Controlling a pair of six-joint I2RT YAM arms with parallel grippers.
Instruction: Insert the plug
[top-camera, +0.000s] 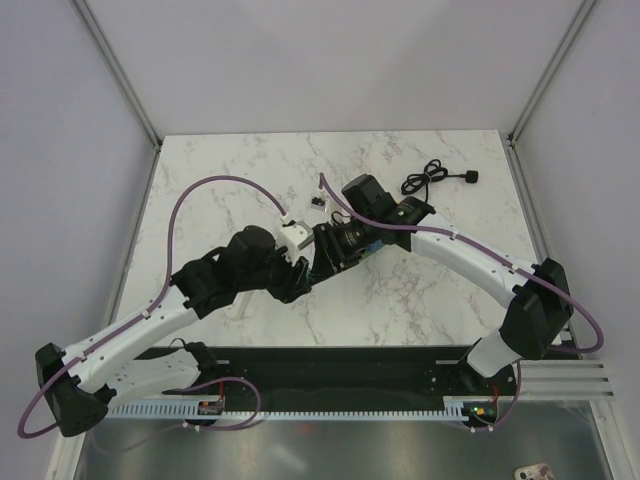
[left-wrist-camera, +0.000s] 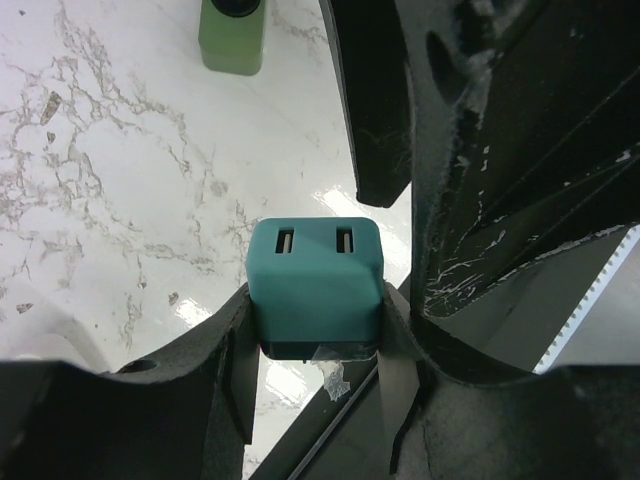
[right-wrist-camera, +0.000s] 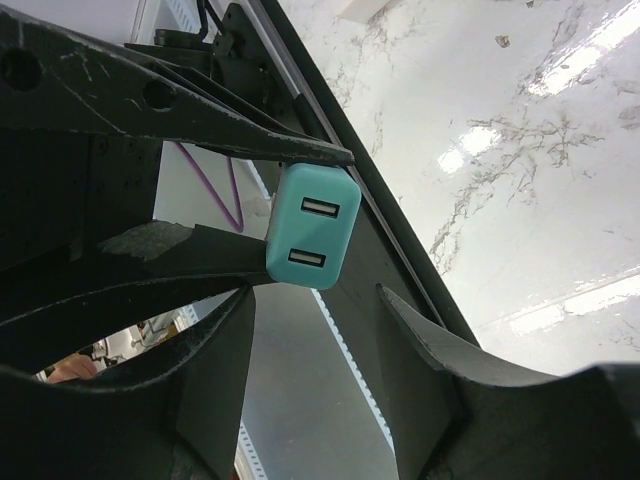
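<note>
From the top, the left claw (top-camera: 300, 278) and the right claw (top-camera: 322, 258) are close together near the middle of the tabletop (top-camera: 230, 180); a black cable (top-camera: 436, 180) lies near the far right corner. Left wrist: the left claw grips a teal charger (left-wrist-camera: 313, 285) with 2 slots. Right wrist: the right claw is half wide, empty.

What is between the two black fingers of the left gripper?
A teal plastic adapter cube with two slots, clamped on both sides by the left gripper. The left wrist view shows it best.
</note>
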